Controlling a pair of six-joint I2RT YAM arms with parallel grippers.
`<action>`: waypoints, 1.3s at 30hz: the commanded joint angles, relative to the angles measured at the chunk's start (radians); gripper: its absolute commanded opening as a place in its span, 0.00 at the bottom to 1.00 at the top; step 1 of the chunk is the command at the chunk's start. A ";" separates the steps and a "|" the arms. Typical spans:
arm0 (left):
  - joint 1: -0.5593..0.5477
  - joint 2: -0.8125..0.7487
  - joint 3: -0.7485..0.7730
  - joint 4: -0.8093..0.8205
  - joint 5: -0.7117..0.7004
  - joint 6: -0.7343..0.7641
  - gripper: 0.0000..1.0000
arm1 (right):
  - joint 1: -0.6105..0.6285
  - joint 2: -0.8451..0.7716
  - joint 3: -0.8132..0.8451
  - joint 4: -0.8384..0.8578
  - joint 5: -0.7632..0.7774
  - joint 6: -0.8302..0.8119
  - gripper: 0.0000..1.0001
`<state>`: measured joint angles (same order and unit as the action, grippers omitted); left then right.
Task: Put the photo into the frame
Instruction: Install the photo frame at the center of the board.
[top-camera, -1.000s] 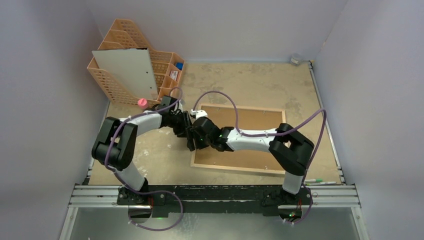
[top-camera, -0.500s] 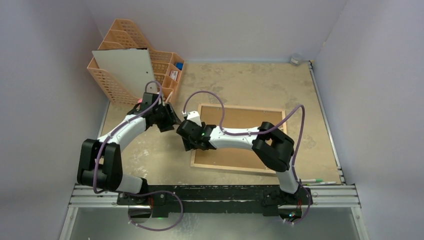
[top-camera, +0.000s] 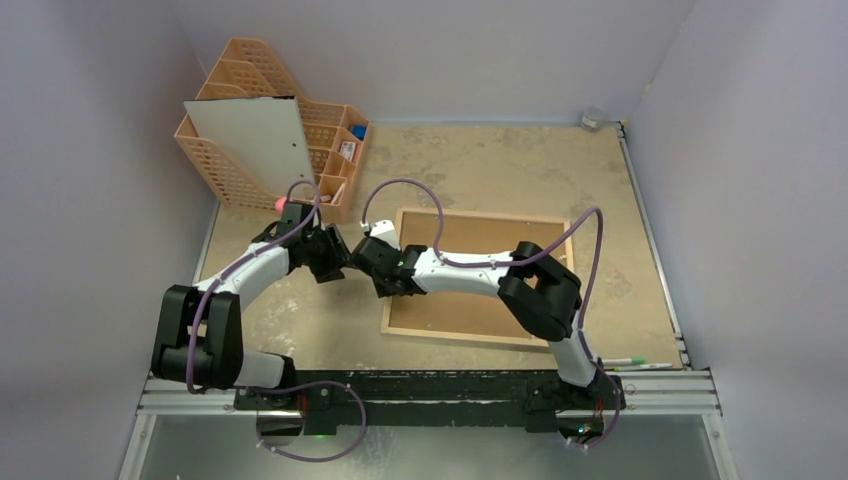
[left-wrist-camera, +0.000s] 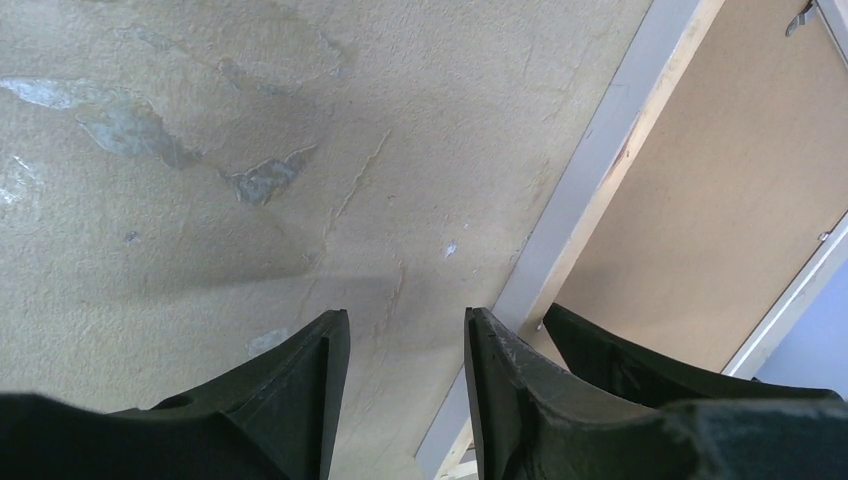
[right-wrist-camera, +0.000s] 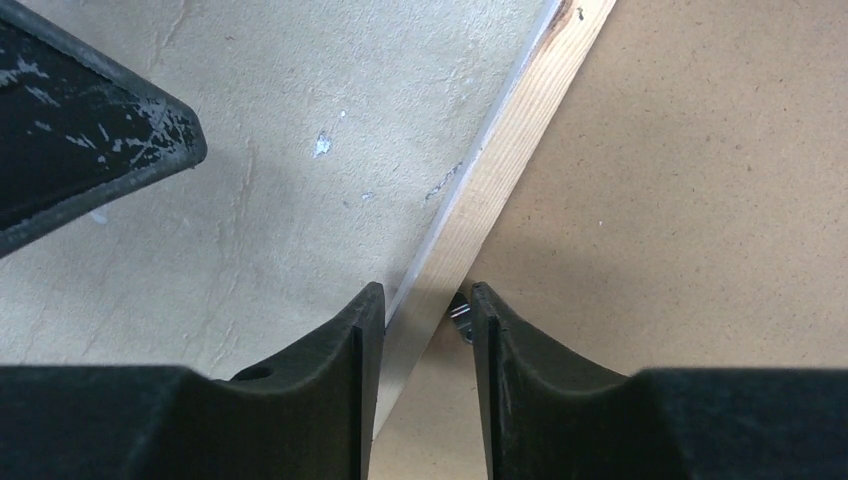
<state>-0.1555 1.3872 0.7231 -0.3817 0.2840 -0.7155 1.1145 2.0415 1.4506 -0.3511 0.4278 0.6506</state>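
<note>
The frame lies face down on the table, with the brown fibreboard sheet inside its wood rim. My right gripper straddles the frame's left rim, jaws apart, one finger on each side and a small metal tab beside the inner finger. My left gripper hangs open over bare table just left of the same rim, close to the right gripper. No printed photo shows. A large plain white sheet leans in the organiser; I cannot tell whether it is the photo.
The peach lattice organiser stands at the back left, a small pink object in front of it. Pens lie at the near right edge. A small round thing sits in the far right corner.
My left arm has drawn back to the left and its jaws have spread. My right gripper has come down lower at the frame's left rim and its jaws have narrowed.
</note>
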 joint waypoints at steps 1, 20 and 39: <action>0.005 -0.016 -0.008 0.040 0.030 0.002 0.47 | 0.008 0.047 0.034 -0.063 -0.041 0.014 0.36; 0.005 -0.001 0.010 0.051 0.041 0.024 0.47 | 0.008 -0.044 0.133 -0.168 0.057 0.063 0.60; 0.005 -0.114 0.087 -0.014 -0.076 -0.058 0.53 | 0.052 -0.521 -0.283 -0.238 -0.344 -0.604 0.71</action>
<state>-0.1551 1.2984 0.7464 -0.3908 0.2276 -0.7227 1.1320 1.5570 1.2156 -0.5415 0.1844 0.1593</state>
